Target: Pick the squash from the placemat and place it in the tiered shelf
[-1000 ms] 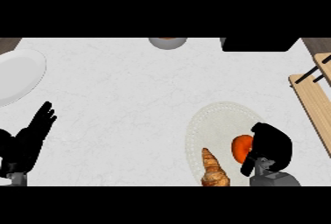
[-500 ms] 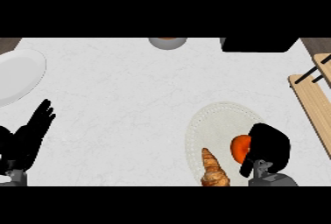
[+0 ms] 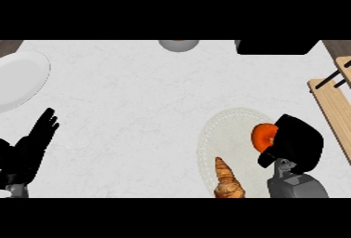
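one step in: right hand [image 3: 296,143] curls round squash [image 3: 262,135], now lifted off placemat [image 3: 221,132]; tiered shelf [image 3: 328,104] placement left.

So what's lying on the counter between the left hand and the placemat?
Nothing. In the head view, the white counter between the left hand and the placemat is bare.

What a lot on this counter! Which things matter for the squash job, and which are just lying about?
In the job: squash, placemat, tiered shelf, right robot hand curled round the squash.

Lying about: croissant, white plate, grey bowl, black object, left robot hand resting open.
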Controlling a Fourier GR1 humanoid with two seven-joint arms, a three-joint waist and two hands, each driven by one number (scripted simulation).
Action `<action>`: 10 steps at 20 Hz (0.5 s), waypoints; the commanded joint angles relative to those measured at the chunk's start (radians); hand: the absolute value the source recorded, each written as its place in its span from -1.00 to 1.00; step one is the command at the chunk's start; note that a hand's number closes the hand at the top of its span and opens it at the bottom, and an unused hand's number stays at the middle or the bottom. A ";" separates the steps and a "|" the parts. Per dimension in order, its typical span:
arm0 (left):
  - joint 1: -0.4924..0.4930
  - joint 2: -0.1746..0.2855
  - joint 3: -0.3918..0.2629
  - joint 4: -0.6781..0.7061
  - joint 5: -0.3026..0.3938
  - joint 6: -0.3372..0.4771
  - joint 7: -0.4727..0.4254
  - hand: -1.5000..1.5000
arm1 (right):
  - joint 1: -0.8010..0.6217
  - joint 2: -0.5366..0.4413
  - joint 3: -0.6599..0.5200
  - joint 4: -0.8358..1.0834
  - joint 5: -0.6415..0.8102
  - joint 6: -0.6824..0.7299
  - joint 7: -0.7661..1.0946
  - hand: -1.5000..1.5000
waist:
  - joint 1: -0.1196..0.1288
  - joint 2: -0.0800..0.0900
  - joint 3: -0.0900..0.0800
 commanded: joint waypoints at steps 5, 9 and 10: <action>-0.038 0.033 0.018 0.020 0.020 -0.040 0.024 0.00 | -0.346 0.028 -0.259 0.103 0.037 -0.093 0.329 1.00 | 0.022 0.005 0.000; -0.042 0.007 -0.006 0.025 -0.006 -0.020 0.022 0.00 | -0.474 0.028 -0.284 0.109 0.085 -0.111 0.395 1.00 | 0.019 0.001 0.000; -0.041 -0.034 -0.028 0.036 -0.026 0.011 0.015 0.00 | -0.473 0.028 -0.242 0.062 0.082 -0.087 0.423 1.00 | 0.009 -0.002 0.000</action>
